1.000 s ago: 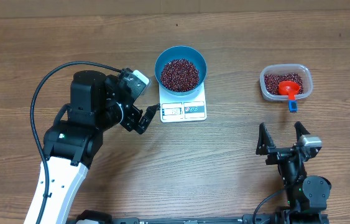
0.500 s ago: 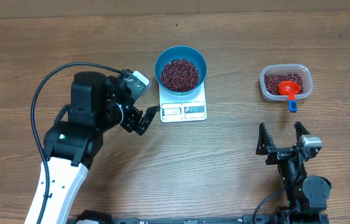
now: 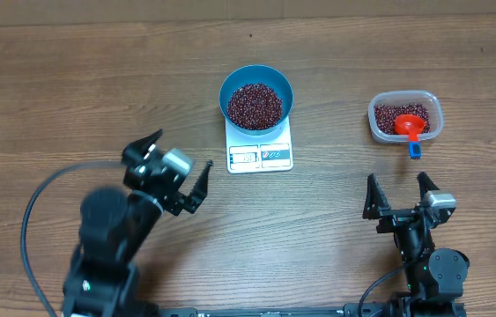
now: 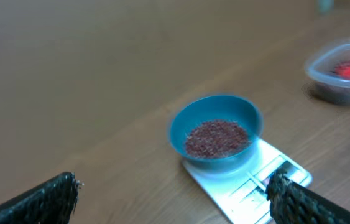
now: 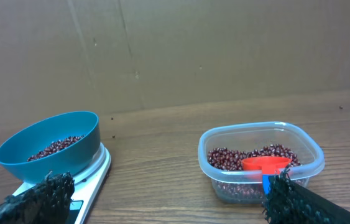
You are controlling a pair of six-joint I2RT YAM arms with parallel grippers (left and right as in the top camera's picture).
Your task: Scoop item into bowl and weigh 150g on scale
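Observation:
The blue bowl (image 3: pixel 256 84) stands on the white scale (image 3: pixel 260 155) at mid table, holding a heap of dark red-brown beans (image 3: pixel 255 106). In the left wrist view the bowl (image 4: pixel 187 127) and scale (image 4: pixel 243 190) lie ahead and to the right. My left gripper (image 3: pixel 181 151) hangs open to the left of the scale, touching nothing. Open and empty as well, my right gripper (image 3: pixel 396 180) waits near the front right edge. Its wrist view has the bowl (image 5: pixel 47 155) at the left.
A clear plastic tub (image 3: pixel 405 99) at the right holds more beans and a red scoop (image 3: pixel 410 125) with a blue handle tip. From the right wrist the tub (image 5: pixel 258 134) is ahead and to the right. A cardboard wall rises behind the table.
The left arm has drawn back from the scale's left edge toward the front left, its gripper still open. The right arm, bowl and scale have not moved.

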